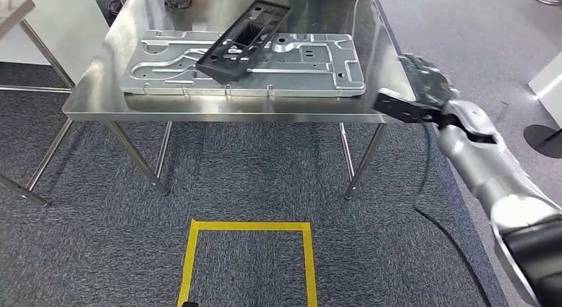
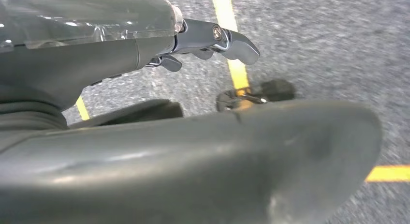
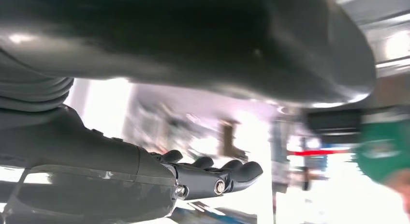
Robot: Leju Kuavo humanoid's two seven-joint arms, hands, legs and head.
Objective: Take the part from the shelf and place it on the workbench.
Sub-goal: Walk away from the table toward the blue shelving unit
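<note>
Part: the black frame (image 1: 244, 40) lies tilted in the upper middle of the head view, propped across the grey plate (image 1: 166, 71) on the bench (image 1: 99, 105). I judge the placing is already done.
Why it lies so: one end rests on the plate's raised ribs, so it sits askew and not flat.
Right hand (image 1: 424, 88): at the right of the head view, off the bench's right edge, apart from the part. Fingers spread, nothing in them.
Left hand (image 2: 203, 45): hangs over carpet and a yellow line (image 2: 232, 50). Fingers loosely extended, holding nothing.
Head view alone: the part, plate and bench.
Right wrist view alone: my bare fingers (image 3: 217, 173) against a blurred bright room.
</note>
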